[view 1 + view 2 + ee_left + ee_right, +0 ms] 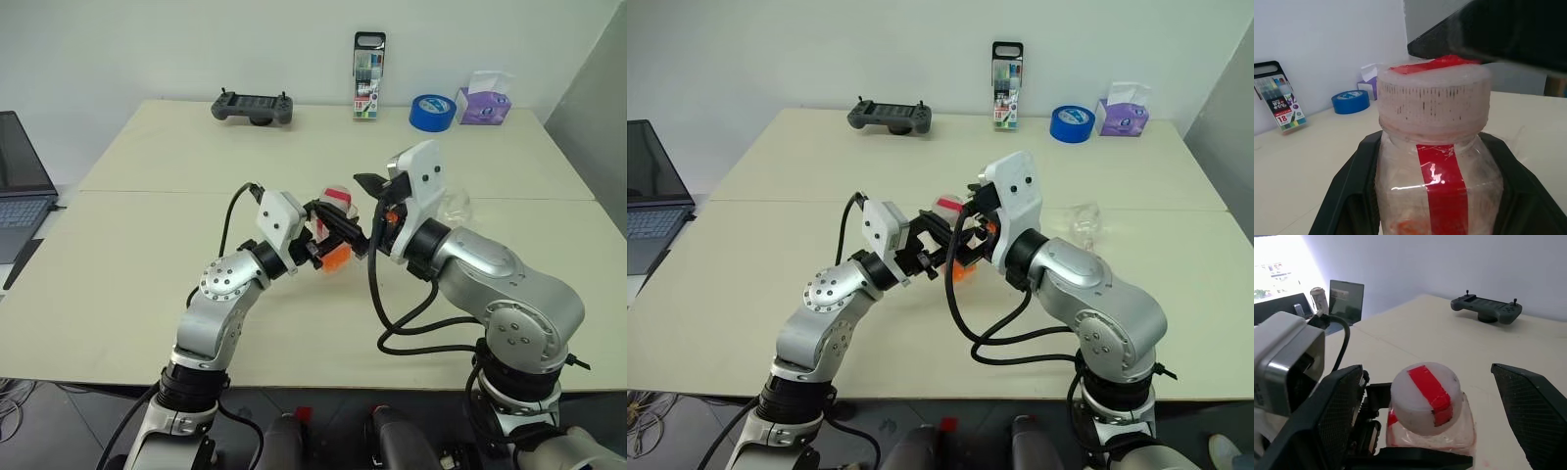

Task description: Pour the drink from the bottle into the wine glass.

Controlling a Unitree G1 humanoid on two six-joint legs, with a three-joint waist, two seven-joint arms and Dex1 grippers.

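With the bottle (333,230) clamped in the left gripper (331,238), the uncapping step appears underway; the wide-spread right gripper (1425,401) is not yet closed on the white cap (1425,396)

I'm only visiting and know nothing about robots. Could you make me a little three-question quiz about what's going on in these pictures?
1. True or false: the left gripper holds the bottle above the table.
2. Which describes the right gripper? A) clamped on the cap B) open, one finger on each side of the cap C) resting on the table
3. Fill in: the wine glass stands on the table beside the robot's ____ arm.

Key:
1. True. Its black fingers grip the bottle's body.
2. B. The white cap, with its red tape strip, sits between the spread fingers, not yet gripped.
3. Right.
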